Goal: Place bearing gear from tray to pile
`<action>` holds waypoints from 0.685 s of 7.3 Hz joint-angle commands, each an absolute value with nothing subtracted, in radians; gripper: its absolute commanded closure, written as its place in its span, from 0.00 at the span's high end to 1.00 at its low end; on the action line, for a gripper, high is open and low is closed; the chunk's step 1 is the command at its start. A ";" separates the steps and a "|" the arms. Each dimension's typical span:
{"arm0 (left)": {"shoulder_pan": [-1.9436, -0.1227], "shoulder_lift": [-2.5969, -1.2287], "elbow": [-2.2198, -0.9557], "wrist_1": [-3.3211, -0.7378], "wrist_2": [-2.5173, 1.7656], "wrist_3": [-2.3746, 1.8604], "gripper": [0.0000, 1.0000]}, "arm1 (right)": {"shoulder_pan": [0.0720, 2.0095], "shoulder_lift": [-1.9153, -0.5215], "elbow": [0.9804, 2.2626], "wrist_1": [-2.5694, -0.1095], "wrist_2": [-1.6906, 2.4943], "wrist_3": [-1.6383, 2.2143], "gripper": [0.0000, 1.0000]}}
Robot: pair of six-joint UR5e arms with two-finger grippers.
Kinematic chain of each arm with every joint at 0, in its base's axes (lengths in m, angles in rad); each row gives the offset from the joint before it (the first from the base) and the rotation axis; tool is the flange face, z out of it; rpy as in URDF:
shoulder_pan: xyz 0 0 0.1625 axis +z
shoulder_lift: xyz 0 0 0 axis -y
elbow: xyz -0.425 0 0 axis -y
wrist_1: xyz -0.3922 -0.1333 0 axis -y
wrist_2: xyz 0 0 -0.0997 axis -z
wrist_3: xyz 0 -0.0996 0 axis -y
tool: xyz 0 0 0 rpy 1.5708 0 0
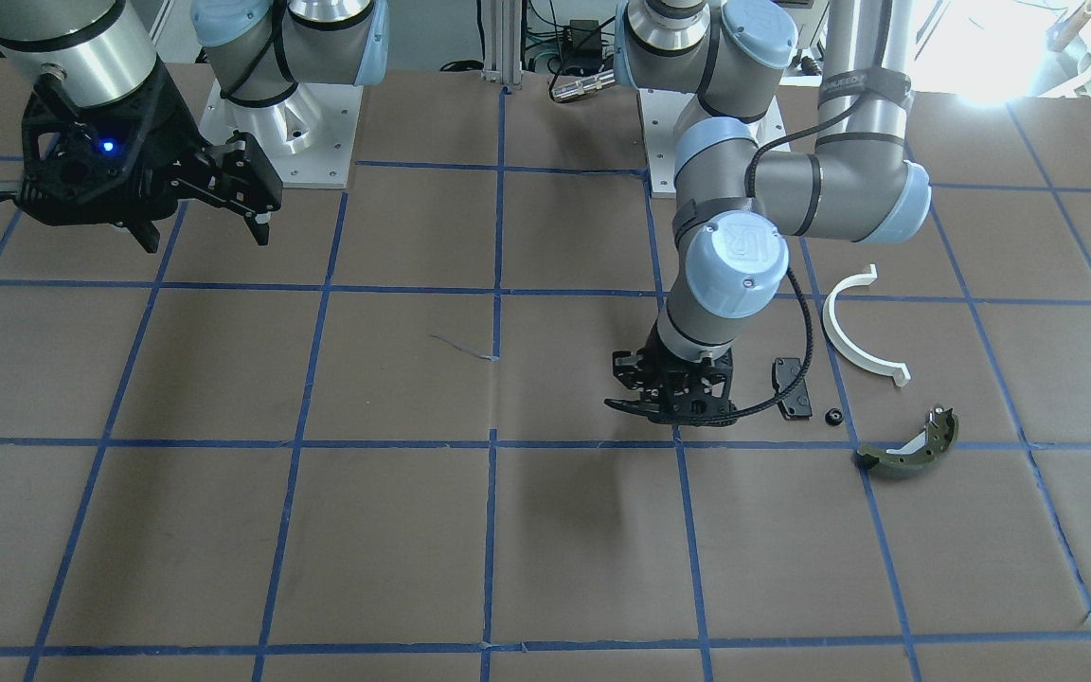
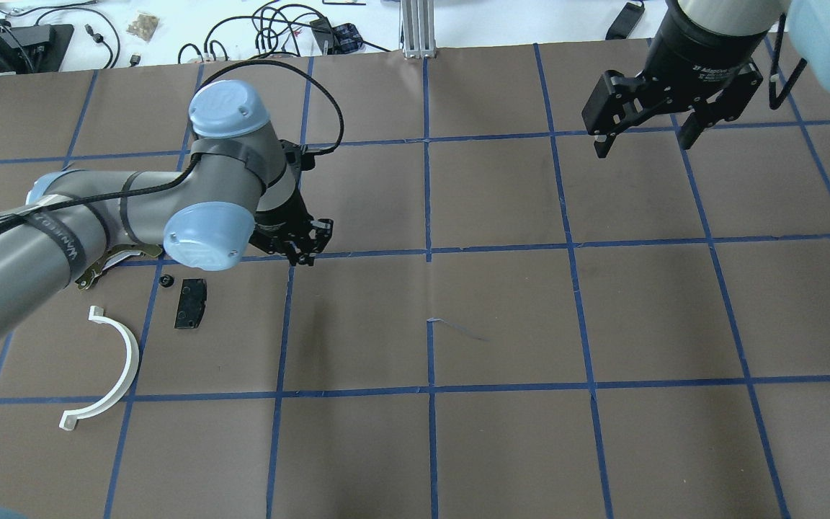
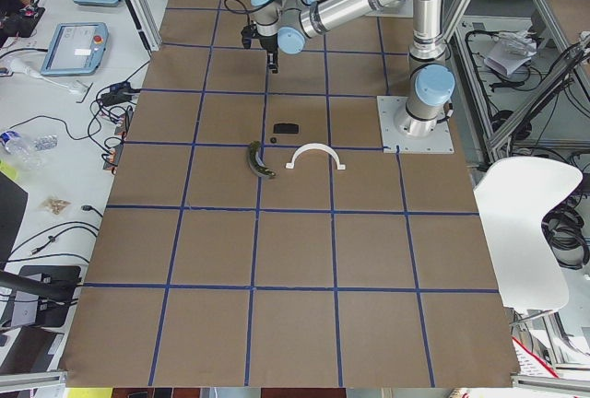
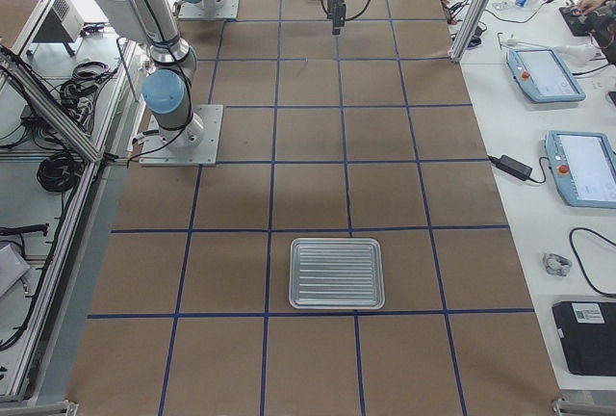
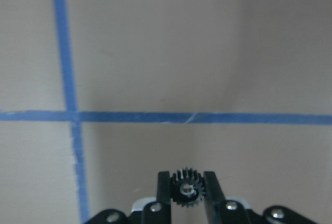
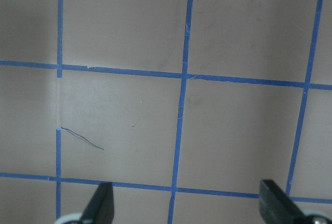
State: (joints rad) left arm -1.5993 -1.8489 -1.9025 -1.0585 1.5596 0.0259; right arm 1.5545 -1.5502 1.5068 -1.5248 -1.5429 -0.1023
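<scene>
My left gripper [image 5: 187,181] is shut on a small black toothed bearing gear [image 5: 187,194] and holds it just above the brown table, over a blue tape line. In the overhead view this gripper [image 2: 304,254] is to the right of the pile. The pile holds a white half-ring [image 2: 117,366], a black rectangular pad [image 2: 190,304], an olive-green brake shoe [image 1: 909,449] and a small black round part [image 2: 166,281]. The ridged metal tray [image 4: 337,273] lies far off, at the table's right end. My right gripper [image 2: 642,144] is open and holds nothing, high above the table.
The table is brown paper with a blue tape grid [image 2: 428,252]. My left forearm [image 2: 40,238] crosses over the brake shoe in the overhead view. Cables and operator gear lie beyond the far edge [image 2: 300,29]. Arm bases [image 1: 280,123] stand at the robot side.
</scene>
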 commanded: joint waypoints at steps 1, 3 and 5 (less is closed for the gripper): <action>-1.397 -1.786 -2.009 -1.052 1.568 0.313 0.05 | 1.554 -1.551 1.506 -1.525 -1.543 -0.103 1.00; -1.283 -1.770 -2.092 -0.926 1.597 0.405 0.05 | 1.554 -1.551 1.508 -1.525 -1.546 -0.117 1.00; -1.130 -1.798 -2.100 -0.893 1.624 0.567 0.05 | 1.554 -1.551 1.508 -1.525 -1.546 -0.117 1.00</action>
